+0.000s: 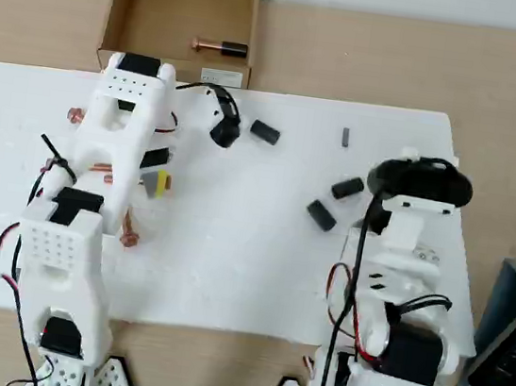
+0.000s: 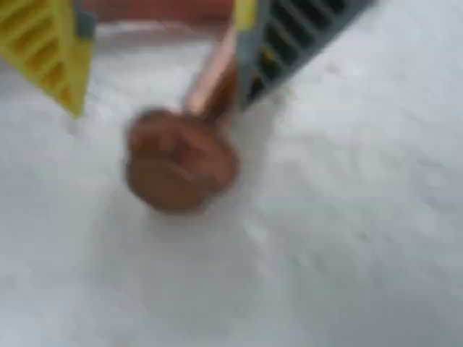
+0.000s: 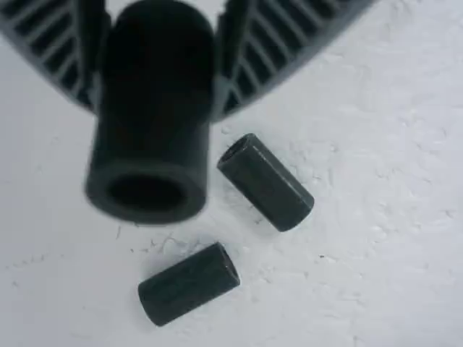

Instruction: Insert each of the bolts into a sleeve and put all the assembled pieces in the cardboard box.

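Two arms: side by side at a table (image 1: 371, 56), both over a white mat (image 1: 247, 277).
Left arm (image 1: 113, 136): stretched forward along the mat's left side, with the wrist tipped down toward the mat.
Left gripper (image 2: 163, 94): low over the mat, its fingers set wide apart on either side of a copper bolt (image 2: 181, 163). The shaft leans against one finger and the bolt is not clamped.
Right arm (image 1: 400, 269): folded close to its base at the mat's right side, wrist pointing down.
Right gripper (image 3: 155, 65): closed on a black sleeve (image 3: 148, 144), held above the mat with its open bore facing the camera.
Loose sleeves: two (image 3: 266, 182) (image 3: 188, 283) lie on the mat just beneath the held one. Another (image 1: 265, 132) lies well apart, nearer the box.
Loose bolts: several lie beside the left arm, among them (image 1: 129, 231) and (image 1: 75, 115).
Box (image 1: 121, 4): past the mat's far edge, with one assembled piece (image 1: 222, 48) inside.
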Tool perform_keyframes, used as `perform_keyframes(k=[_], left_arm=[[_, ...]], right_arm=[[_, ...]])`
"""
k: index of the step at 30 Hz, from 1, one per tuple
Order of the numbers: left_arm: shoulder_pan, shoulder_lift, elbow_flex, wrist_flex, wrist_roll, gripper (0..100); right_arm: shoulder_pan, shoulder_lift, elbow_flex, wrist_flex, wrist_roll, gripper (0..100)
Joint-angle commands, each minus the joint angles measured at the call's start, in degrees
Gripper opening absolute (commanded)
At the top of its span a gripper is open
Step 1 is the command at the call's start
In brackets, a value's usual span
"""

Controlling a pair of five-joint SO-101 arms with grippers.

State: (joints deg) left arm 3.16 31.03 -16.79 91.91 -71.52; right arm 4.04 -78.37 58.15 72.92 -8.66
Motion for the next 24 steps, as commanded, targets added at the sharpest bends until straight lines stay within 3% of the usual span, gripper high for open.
perform_keyframes(k=[1, 9, 15, 24], left_arm=[[0.26, 0.13, -2.64, -1.93, -0.35, 15], [0.62, 3.30, -2.55, -1.93, -0.35, 1], [0.26, 3.91, -2.29, -1.67, 0.09, 0], [0.97, -0.04, -10.64, 3.96, 12.48, 0]], right_arm=[[0.48, -0.84, -0.13, -1.41, -0.18, 0.9], [0.48, -1.10, -0.13, -1.41, -0.18, 0.9], [0.40, -1.19, -0.22, -1.41, -0.18, 0.9], [0.48, -1.27, -2.59, -0.97, -0.26, 0.9]])
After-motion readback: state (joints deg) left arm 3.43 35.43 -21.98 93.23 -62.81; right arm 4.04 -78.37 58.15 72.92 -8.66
